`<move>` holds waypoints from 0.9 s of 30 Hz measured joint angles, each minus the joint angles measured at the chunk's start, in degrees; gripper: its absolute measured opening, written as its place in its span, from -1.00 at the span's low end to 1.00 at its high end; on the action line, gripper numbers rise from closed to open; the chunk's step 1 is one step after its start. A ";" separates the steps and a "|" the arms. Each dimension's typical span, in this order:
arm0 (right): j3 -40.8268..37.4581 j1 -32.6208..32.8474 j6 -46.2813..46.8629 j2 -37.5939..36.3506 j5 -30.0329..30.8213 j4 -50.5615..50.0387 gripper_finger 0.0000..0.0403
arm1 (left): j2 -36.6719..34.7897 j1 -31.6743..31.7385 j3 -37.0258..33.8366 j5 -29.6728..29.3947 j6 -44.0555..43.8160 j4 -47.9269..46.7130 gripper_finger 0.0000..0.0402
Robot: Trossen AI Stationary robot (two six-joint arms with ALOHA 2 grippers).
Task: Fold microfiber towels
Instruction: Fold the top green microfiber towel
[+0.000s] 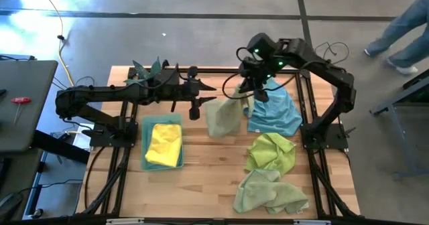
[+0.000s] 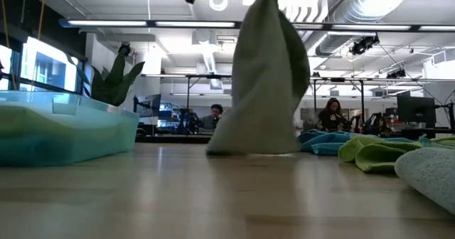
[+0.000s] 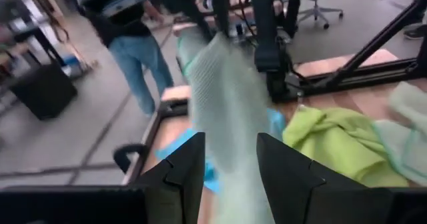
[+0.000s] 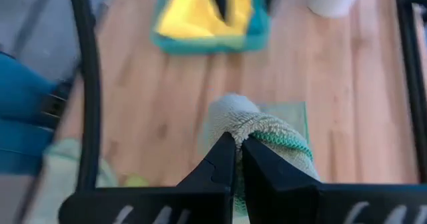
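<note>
Lifting a pale green towel (image 1: 223,116) off the bench (image 1: 201,185), we are at the start of a fold: our right hand (image 4: 235,159) is pinched shut on its upper edge, and our left hand (image 3: 230,159), fingers partly apart, is empty, with the cloth just beyond its fingertips. The towel hangs from the right hand, its lower end brushing the wood. Next, we judge, the left hand must grip it too and the hands draw apart to stretch the top edge, then lay it flat. Just beside the right hand lies a sky blue towel (image 1: 276,112); farther off, a bright green towel and a pale green one sit crumpled. On the left hand's far side, a yellow towel (image 1: 165,143) rests in a teal tray (image 1: 149,124), near a spiky plant (image 1: 149,71). Beyond the bench, people (image 2: 333,114) sit at desks in an open workshop.
</note>
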 joint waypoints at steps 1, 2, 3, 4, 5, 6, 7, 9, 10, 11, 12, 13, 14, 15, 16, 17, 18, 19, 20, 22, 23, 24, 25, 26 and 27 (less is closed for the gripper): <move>1.62 0.42 1.27 -0.02 -0.90 -0.85 -1.00 | 0.18 0.19 0.00 0.00 0.96 1.05 -0.38; 3.19 0.81 3.24 -0.02 -1.31 -1.78 -1.00 | 0.37 0.29 0.00 -0.01 1.36 2.09 -0.38; 4.55 1.17 5.65 -0.02 -1.39 -2.31 -1.00 | 0.51 0.42 0.00 -0.03 1.42 2.55 -0.38; 5.69 1.54 8.31 -0.02 -1.73 -2.46 -1.00 | 0.66 0.70 0.00 -0.01 1.18 3.07 -0.38; 6.67 1.86 10.84 -0.02 -2.51 -2.44 -1.00 | 0.78 0.95 0.00 0.21 0.70 3.64 -0.38; 7.40 2.29 13.11 -0.02 -3.70 -2.30 -1.00 | 1.05 1.09 0.00 0.70 0.09 4.09 -0.38; 7.85 2.92 14.87 -0.02 -4.64 -1.70 -1.00 | 1.41 1.29 0.02 1.32 -0.63 4.84 -0.38; 8.07 4.39 17.43 -0.02 -4.87 1.61 -1.00 | 2.02 1.67 -0.01 2.47 -1.74 4.79 -0.38; 8.05 5.17 18.16 0.08 -4.94 3.31 -1.00 | 2.20 1.80 -0.04 2.89 -2.09 4.62 -0.38; 7.86 5.82 18.60 0.21 -4.98 4.61 -1.00 | 2.34 1.86 -0.04 3.04 -2.28 4.66 -0.38; 7.76 6.37 18.96 0.32 -4.84 4.94 -1.00 | 2.40 1.90 -0.04 3.05 -2.32 4.57 -0.38; 7.73 6.89 19.31 0.58 -4.31 4.92 -1.00 | 2.40 1.91 -0.04 3.03 -2.38 4.13 -0.38; 7.73 7.39 19.70 0.89 -3.31 4.83 -1.00 | 2.44 1.91 -0.04 3.03 -2.40 3.85 -0.38; 7.72 7.81 20.45 1.08 -3.13 4.02 -1.00 | 2.44 1.91 -0.04 3.05 -2.40 3.81 -0.38; 7.69 8.11 20.70 1.30 -3.36 2.44 -1.00 | 2.33 1.91 -0.03 3.05 -2.40 3.68 -0.38; 7.70 8.57 20.63 1.55 -3.88 0.82 -1.00 | 2.23 1.91 -0.04 3.05 -2.38 3.74 -0.38; 7.70 9.23 20.13 1.64 -4.83 -0.60 -1.00 | 2.14 1.91 -0.02 3.10 -2.26 4.07 -0.38; 7.70 9.86 19.30 1.68 -5.60 -2.59 -1.00 | 2.14 1.91 -0.02 3.76 -2.00 4.34 -0.38; 7.70 10.45 18.68 1.68 -5.92 -4.78 -1.00 | 2.14 1.91 -0.02 4.98 -1.90 4.47 -0.38; 7.70 11.43 18.40 1.70 -4.95 -7.52 -1.00 | 2.14 1.93 -0.03 9.43 -1.95 4.47 -0.38; 7.69 11.78 18.86 1.72 -3.46 -8.42 -1.00 | 2.14 1.93 -0.02 12.33 -1.96 4.47 -0.38; 7.68 12.10 19.25 1.81 -2.20 -9.18 -1.00 | 2.14 1.91 -0.02 15.18 -1.89 4.49 -0.38; 7.68 12.22 19.27 1.86 -1.17 -9.37 -1.00 | 2.14 1.91 -0.03 17.94 -1.81 4.51 -0.38; 7.68 12.63 18.89 1.86 -0.12 -9.22 -1.00 | 2.14 1.89 -0.02 20.18 -1.80 4.80 -0.38; 7.68 13.27 17.88 1.86 0.28 -9.23 -1.00 | 2.19 1.81 -0.02 21.87 -1.85 5.39 -0.38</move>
